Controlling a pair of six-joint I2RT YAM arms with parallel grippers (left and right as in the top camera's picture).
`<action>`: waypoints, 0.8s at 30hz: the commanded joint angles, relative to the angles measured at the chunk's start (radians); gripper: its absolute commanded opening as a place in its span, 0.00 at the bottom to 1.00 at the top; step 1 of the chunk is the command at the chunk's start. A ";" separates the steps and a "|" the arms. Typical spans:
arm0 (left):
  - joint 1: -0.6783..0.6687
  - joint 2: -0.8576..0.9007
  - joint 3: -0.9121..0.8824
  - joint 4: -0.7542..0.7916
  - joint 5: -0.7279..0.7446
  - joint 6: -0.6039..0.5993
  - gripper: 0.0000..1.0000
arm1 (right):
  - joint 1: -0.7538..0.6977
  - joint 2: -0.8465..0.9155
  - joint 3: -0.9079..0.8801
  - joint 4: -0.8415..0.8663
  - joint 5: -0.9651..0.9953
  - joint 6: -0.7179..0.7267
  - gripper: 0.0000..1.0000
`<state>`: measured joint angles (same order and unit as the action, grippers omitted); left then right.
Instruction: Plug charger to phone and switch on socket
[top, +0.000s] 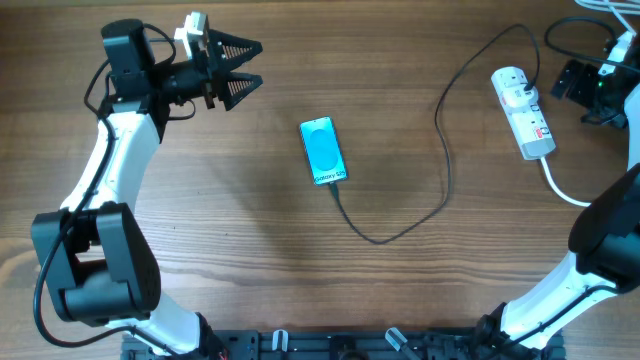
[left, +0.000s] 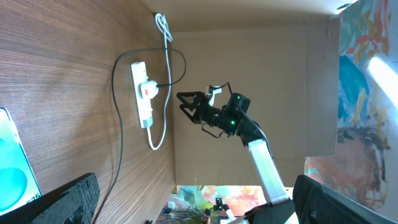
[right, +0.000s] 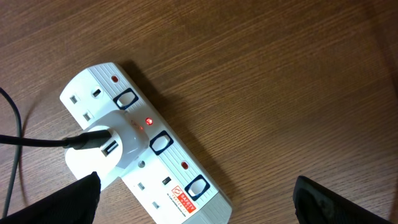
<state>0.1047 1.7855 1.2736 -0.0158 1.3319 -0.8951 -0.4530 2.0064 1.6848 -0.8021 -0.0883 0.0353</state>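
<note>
Jaws on both arms stand wide and carry nothing. The left gripper (top: 258, 63) hangs over bare table (top: 200, 220) left of centre, a short way from the phone. The right gripper (left: 181, 102) hovers just beside the socket (top: 525, 115) at the far right.

Nearest the robot, the charger (top: 445, 150) lies slack in a low loop on the wood. That slack looks useful, since nothing tugs at either end.

Further back, at the centre, the phone (top: 323, 148) lies flat, screen up and lit. Its near end meets the cable's tip, and the connector looks seated there, though the joint is too small to be sure.

From the loop the cable climbs away to the right, arcs along the far edge and comes down into a white adapter (right: 118, 146) plugged into the strip. The strip lies flat with its switches up, so a fingertip can press from above. A small red light (right: 148, 121) glows just beside the adapter, next to the middle switch (right: 160, 143). I judge that outlet is already on. The thick white cord (top: 560, 185) trails off toward the near right.

With both ends apparently joined and the lamp lit, the task looks finished or nearly so, which would explain the empty, backed-off grippers.
</note>
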 joint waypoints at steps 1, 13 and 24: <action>0.005 -0.030 0.002 0.004 -0.006 0.023 1.00 | 0.004 -0.001 0.016 0.005 0.010 -0.009 1.00; -0.111 -0.031 0.002 -0.230 -0.856 0.644 1.00 | 0.004 -0.001 0.016 0.005 0.010 -0.008 1.00; -0.113 -0.043 -0.017 -0.492 -0.949 0.971 1.00 | 0.004 -0.001 0.016 0.005 0.010 -0.009 1.00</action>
<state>-0.0250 1.7782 1.2758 -0.4931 0.4156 -0.0399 -0.4530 2.0064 1.6848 -0.7994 -0.0875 0.0357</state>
